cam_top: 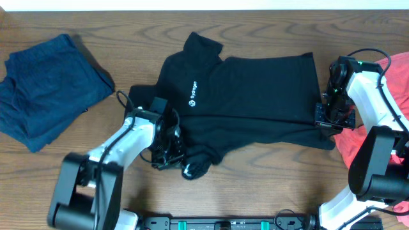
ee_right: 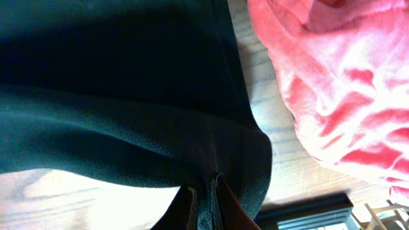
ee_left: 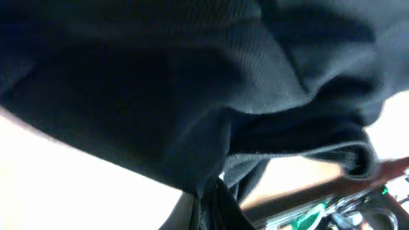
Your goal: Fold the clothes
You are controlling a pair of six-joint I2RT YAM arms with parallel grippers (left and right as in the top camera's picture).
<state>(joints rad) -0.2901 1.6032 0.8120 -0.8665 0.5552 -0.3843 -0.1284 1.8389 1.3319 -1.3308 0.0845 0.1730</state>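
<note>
Early yet: black shirt (cam_top: 255, 89) mostly flat, left pincer (cam_top: 167, 148) clamping its 7 o'clock edge, right pincer (cam_top: 332, 120) pinching its 3 o'clock hem; navy garment (cam_top: 48, 89) and coral garment (cam_top: 396, 76) rumpled, unfolded.

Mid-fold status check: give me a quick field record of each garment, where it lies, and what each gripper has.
black shirt: spread mid-table, logo up, collar toward left
left gripper: shut on black shirt, near-left edge, fabric bunched
right gripper: shut on black shirt, right hem
navy garment: crumpled at left, apart from both grippers
coral-red garment: at right, partly under right arm
fold: not yet made
</note>
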